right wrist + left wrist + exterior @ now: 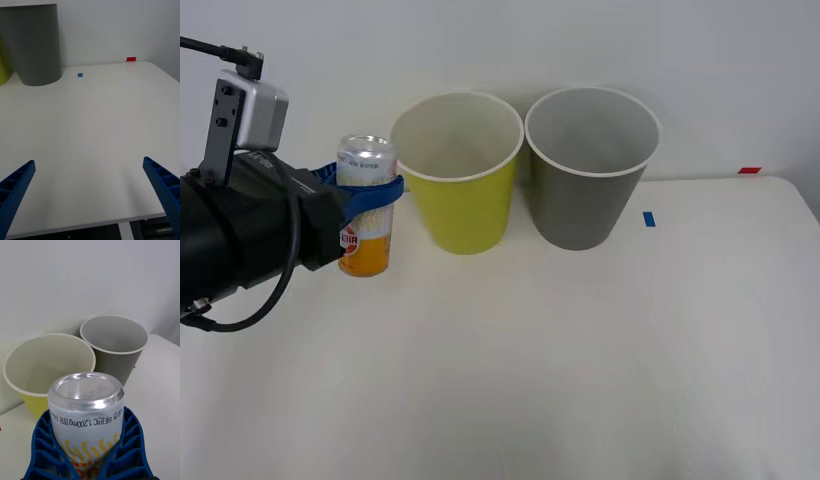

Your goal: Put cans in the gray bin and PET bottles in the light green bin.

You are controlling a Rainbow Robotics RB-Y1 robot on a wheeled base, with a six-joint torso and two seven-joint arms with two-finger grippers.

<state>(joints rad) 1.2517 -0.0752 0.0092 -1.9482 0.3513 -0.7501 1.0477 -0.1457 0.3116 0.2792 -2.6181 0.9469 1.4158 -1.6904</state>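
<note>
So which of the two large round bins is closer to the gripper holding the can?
The yellow-green bin; the dark gray bin stands beyond it from the left gripper.

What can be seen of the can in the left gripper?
The can is a silver metal drink can, upside down, with an orange lower band, a sunburst pattern and small printed text. Its base faces up. The left gripper has its blue ribbed fingers wrapped around its body. It is left of the light green bin, apart from it.
</note>
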